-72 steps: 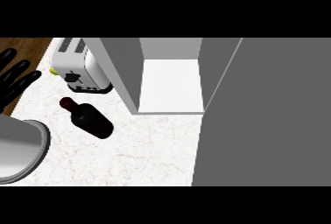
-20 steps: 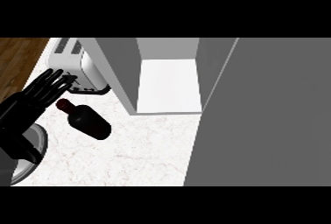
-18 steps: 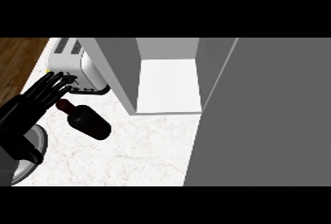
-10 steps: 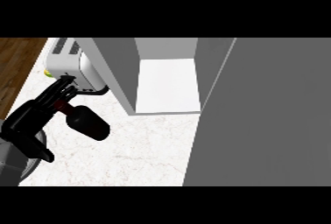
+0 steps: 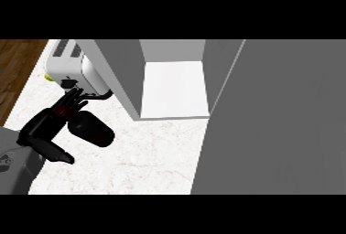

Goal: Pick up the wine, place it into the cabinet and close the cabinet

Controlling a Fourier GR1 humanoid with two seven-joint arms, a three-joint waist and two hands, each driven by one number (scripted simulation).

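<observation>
The wine bottle (image 5: pixel 93 129) stands upright on the white counter (image 5: pixel 148 160), its dark body showing lower right and its reddish neck (image 5: pixel 65 111) upper left. My left hand (image 5: pixel 45 129) is right beside the bottle on its left. The fingers (image 5: pixel 73 97) stretch straight past the neck toward the toaster, and the thumb (image 5: pixel 58 154) sticks out downward, away from the bottle. The cabinet (image 5: pixel 173 87) stands open at the upper middle, showing a bare white floor. My right hand does not show.
A white toaster (image 5: pixel 71 68) stands just beyond the bottle, against the cabinet's grey side wall (image 5: pixel 120 77). The open cabinet door (image 5: pixel 283 114) fills the right side. Wooden floor (image 5: pixel 17 68) lies past the counter's left edge.
My left hand has come in from the left edge and moved right and down beside the bottle. The bottle has shifted little, if at all.
</observation>
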